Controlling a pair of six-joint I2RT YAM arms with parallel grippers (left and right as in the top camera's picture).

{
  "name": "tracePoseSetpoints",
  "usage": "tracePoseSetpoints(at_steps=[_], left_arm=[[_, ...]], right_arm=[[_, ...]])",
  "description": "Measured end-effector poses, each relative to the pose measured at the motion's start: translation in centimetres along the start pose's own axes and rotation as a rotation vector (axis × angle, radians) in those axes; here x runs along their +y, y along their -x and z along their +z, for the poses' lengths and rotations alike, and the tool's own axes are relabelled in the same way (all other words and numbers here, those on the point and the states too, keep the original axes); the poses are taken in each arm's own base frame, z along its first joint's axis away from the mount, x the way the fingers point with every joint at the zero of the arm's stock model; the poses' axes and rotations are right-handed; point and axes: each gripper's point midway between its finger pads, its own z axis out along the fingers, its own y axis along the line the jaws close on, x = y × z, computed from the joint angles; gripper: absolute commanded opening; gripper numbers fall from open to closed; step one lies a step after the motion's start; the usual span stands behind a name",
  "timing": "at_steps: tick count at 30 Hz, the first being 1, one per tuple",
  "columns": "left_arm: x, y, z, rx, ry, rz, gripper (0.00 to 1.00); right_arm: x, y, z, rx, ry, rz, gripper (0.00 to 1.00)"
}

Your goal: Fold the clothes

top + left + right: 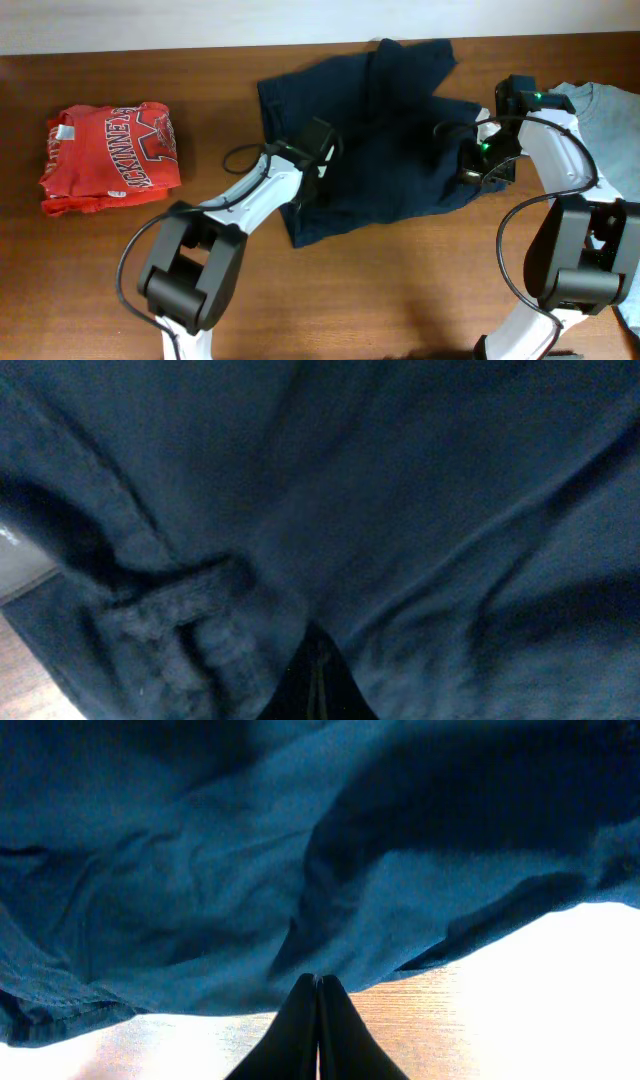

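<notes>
Red, with white lettering, a folded shirt (110, 158) lies at the 9 o'clock side of the wooden table (400, 290), well apart from everything else.

The clothes (380, 130), one big navy piece, lie spread and rumpled at about 12 o'clock on the table, the top edge reaching the far rim. The cloth is creased in broad ridges, and a flap at its 1 o'clock corner lies folded over the middle.

The left arm reaches in from 7 o'clock and ends over the 8 o'clock part of the clothes. In its wrist view the left tool (318, 675) is clenched, its two dark fingertips pressed together at the bottom of the frame. Navy cloth fills nearly the whole view and bunches up thickly right at the tips, so the tool is grasping a pinch of the clothes. A fuzzy hem or seam sits at 8 o'clock of the tips.

The right arm comes in from 5 o'clock and bends back to the 4 o'clock edge of the clothes. The right tool (318, 1015) is clenched too, fingertips tight together and above the lower edge of the cloth. The cloth lies in folds under them, with bare table showing below at 4 and 8 o'clock. It holds nothing and hovers above the clothes by that edge.

A pale grey-blue T-shirt (605, 110) lies at the 3 o'clock edge of the table, partly behind the right arm and just beside the clothes.
</notes>
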Motion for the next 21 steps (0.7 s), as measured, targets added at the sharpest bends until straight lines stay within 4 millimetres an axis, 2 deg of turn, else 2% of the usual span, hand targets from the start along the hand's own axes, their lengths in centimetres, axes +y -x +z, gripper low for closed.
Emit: tracePoseSetpoints(at_steps=[2, 8, 21], left_arm=[[0.5, -1.0, 0.5, 0.044, 0.028, 0.0, 0.01], [2.7, -4.6, -0.1, 0.194, 0.14, 0.006, 0.01], [6.4, -10.2, -1.4, 0.43, 0.334, 0.048, 0.01]], right_arm=[[0.1, 0.0, 0.0, 0.0, 0.003, 0.0, 0.04], [0.2, 0.0, 0.0, 0.001, 0.009, 0.0, 0.04], [0.3, -1.0, 0.0, 0.04, 0.017, 0.009, 0.04]])
